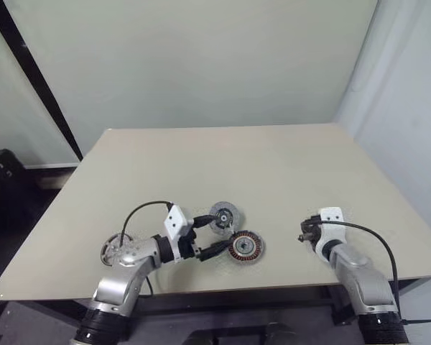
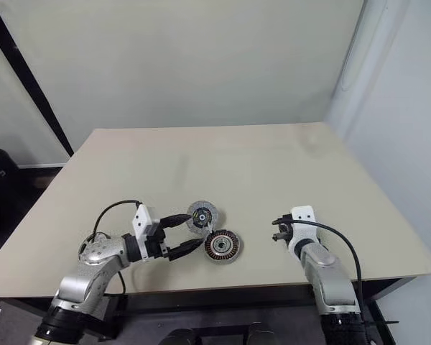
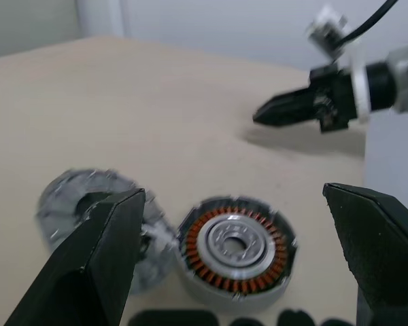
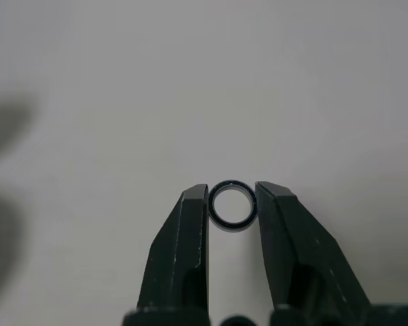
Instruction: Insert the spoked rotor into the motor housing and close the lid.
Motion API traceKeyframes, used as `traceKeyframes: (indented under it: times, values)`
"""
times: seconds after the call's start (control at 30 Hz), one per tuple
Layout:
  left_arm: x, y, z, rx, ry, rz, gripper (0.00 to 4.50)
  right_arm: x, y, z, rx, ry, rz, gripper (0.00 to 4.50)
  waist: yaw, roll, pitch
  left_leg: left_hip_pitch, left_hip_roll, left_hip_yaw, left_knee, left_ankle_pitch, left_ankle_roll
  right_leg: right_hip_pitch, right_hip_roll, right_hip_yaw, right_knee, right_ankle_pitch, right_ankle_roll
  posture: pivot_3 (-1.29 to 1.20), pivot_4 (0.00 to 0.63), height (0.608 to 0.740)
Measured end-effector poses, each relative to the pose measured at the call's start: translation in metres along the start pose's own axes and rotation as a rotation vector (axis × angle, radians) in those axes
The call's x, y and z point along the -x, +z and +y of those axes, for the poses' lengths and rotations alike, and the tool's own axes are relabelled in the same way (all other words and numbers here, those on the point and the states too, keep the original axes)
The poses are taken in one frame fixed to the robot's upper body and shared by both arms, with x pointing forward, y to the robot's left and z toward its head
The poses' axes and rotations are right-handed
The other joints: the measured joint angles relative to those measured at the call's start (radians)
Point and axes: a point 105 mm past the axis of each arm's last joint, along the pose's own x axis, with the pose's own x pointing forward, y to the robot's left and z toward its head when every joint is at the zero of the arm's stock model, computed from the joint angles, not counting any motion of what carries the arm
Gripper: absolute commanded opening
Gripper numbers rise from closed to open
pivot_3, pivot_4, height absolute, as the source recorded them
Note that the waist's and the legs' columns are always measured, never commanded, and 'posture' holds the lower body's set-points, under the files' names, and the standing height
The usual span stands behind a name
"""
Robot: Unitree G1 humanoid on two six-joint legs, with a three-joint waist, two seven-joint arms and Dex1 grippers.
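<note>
The motor housing [image 1: 245,246], a silver-rimmed disc with copper coils, lies near the table's front edge. Just behind it to the left lies the lid [image 1: 223,215], a grey speckled disc with a dark hub. My left gripper [image 1: 219,230] is open; one finger reaches to the lid and the other to the housing [image 3: 236,248]. My right gripper [image 4: 232,197] hovers to the right of the housing, shut on a small black ring [image 4: 232,184]. A shiny round part [image 1: 113,246] peeks out by my left elbow; I cannot tell whether it is the spoked rotor.
The beige table [image 1: 223,158] stretches bare behind the parts up to a pale wall. A black cable [image 1: 140,208] loops over my left forearm. The table's front edge [image 1: 223,287] runs close below both arms.
</note>
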Motion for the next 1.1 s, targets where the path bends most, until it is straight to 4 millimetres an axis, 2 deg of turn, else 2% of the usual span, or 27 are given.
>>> traceKeyframes:
  times: [0.2,0.37,0.5,0.67,1.1]
  values:
    - [0.016,-0.009,0.008,0.046,0.035,0.011,4.50,-0.004,0.027,0.051,0.110,0.269,-0.056,0.70,0.000,0.000,0.000,0.000,0.000,0.000,0.000,0.000,0.000,0.000,0.000,0.000,0.000,0.000,0.000,0.00,0.000,0.740]
    - [0.025,-0.019,0.008,0.075,0.043,0.021,4.50,-0.005,0.028,0.085,0.147,0.434,-0.034,0.70,0.001,0.000,0.000,0.000,0.000,-0.001,0.000,0.000,0.000,0.000,0.000,-0.001,0.000,0.000,0.000,0.00,0.000,0.740]
    - [0.027,-0.022,0.005,0.076,0.041,0.018,4.50,-0.004,0.026,0.105,0.148,0.516,-0.011,0.70,0.001,-0.001,0.000,0.000,0.000,-0.001,0.000,0.000,0.000,0.000,0.000,-0.001,0.000,0.000,0.000,0.00,0.000,0.740]
    - [0.031,-0.028,0.001,0.077,0.043,0.016,4.50,-0.005,0.017,0.116,0.147,0.564,0.023,0.70,0.001,-0.001,0.000,0.000,0.000,-0.001,0.000,0.000,0.000,-0.001,0.000,-0.001,0.000,0.000,0.000,0.00,0.000,0.740]
    - [0.029,-0.031,-0.004,0.056,0.030,0.021,4.50,-0.007,0.000,0.121,0.128,0.568,0.077,0.70,0.001,-0.001,0.000,0.000,0.000,-0.001,0.000,0.000,0.000,-0.001,0.000,-0.001,0.000,0.000,0.000,0.00,0.000,0.740]
